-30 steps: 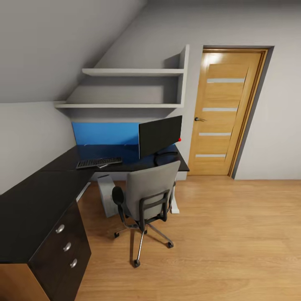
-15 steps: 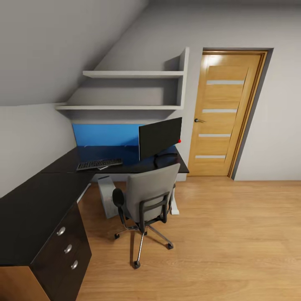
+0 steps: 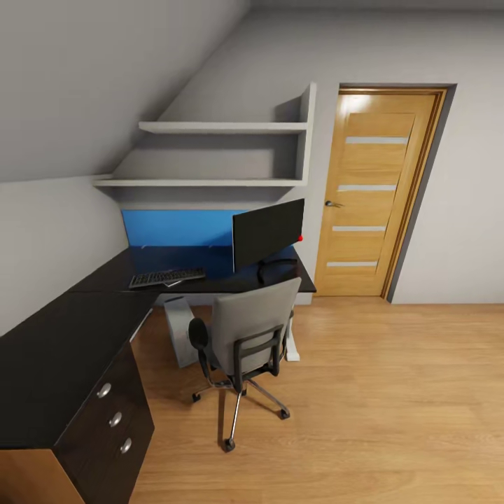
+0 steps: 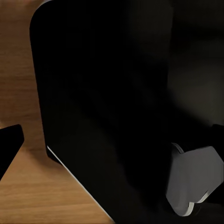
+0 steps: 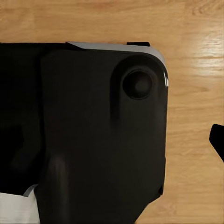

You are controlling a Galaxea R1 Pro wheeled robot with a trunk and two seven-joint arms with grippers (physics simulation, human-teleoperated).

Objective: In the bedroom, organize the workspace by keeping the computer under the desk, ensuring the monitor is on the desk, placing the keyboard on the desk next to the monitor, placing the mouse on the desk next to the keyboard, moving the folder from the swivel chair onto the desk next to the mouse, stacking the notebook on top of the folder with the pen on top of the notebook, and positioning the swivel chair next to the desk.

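1. The jaws are spread wide open on both arms: each wrist view is taken up by a dark part of the robot's own body over the wood floor [image 5: 196, 93], and dark fingertips can be made out at the edges.
2. The swivel chair [image 3: 245, 336] is found standing on the floor just in front of the desk [image 3: 63, 350], its grey back turned toward the camera. The seat is hidden by the backrest, so it cannot be told whether the folder lies there.
3. The monitor [image 3: 268, 230] is already placed on the desk, with the keyboard [image 3: 166, 278] lying on the desk top a little apart from it. A pale tower, judged to be the computer [image 3: 180, 327], is seen under the desk beside the chair.
4. The step in hand is judged to be the approach. The base should be brought round to the open side of the chair, so that the seat is exposed to the head camera.
5. The drawers [image 3: 112, 420] and the door [image 3: 371, 189] should be kept clear of during the approach.
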